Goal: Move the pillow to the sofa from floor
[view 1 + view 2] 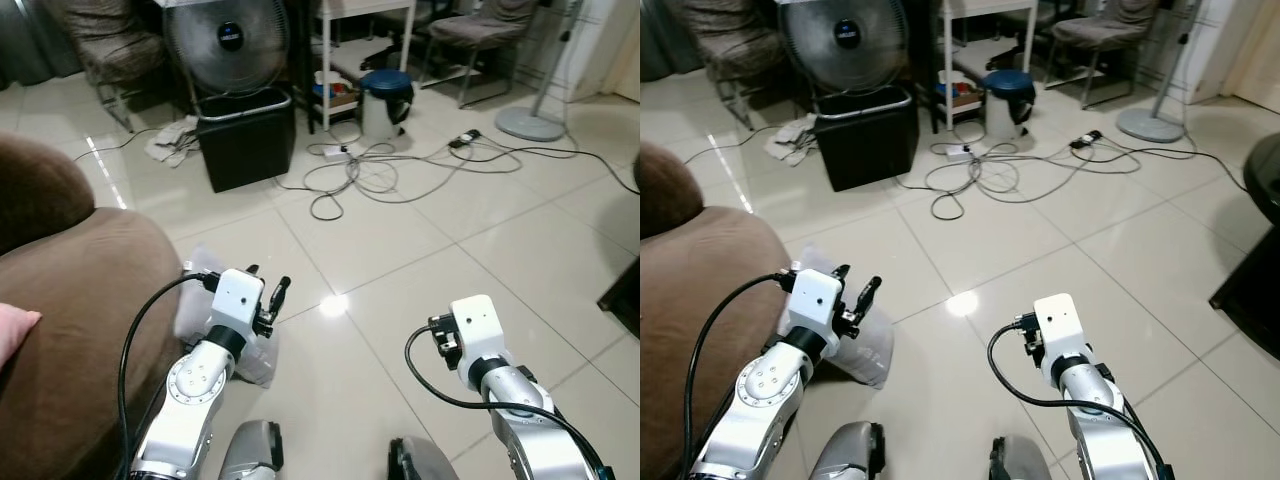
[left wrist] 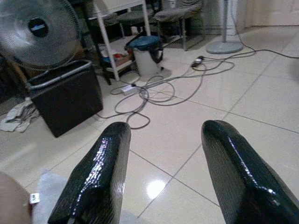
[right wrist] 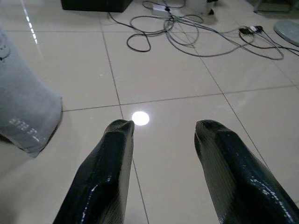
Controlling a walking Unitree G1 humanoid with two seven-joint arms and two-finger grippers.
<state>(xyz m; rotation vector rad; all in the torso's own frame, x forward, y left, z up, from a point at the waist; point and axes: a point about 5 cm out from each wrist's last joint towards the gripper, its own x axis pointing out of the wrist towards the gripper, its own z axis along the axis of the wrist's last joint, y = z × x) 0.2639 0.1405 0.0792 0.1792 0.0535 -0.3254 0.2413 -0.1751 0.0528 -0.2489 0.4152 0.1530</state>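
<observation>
Landmark: sofa, brown, on the robot's left side.
Pillow location: the pillow, pale grey, lies on the floor against the front base of the sofa, not on its seat.
Pillow visibility: partly hidden behind the left arm; a light corner with faint printed marks shows in the right wrist view.
Pillow long axis: judged to run along the sofa front, away from the robot; not certain, since much of it is covered.
Left end effector: the left end effector hovers well above the pillow, close to the sofa front; fingers spread apart, nothing between them.
Right end effector: the right end effector is held over bare floor, well away from the sofa; fingers parted and empty.
Key relation: the pillow lies below and slightly sofa-side of the left end effector; from the right end effector it lies across toward the sofa.
Nearer arm: left, by a clear margin.
Step in hand: judged as the approach to the pick; no contact with the pillow can be confirmed.
Next move requirement: probably lower the left end effector onto the pillow edge farthest from the sofa, then close.
Hazard: soft cloth may slip from a two-finger pinch; loose cables lie farther out from the sofa.
</observation>
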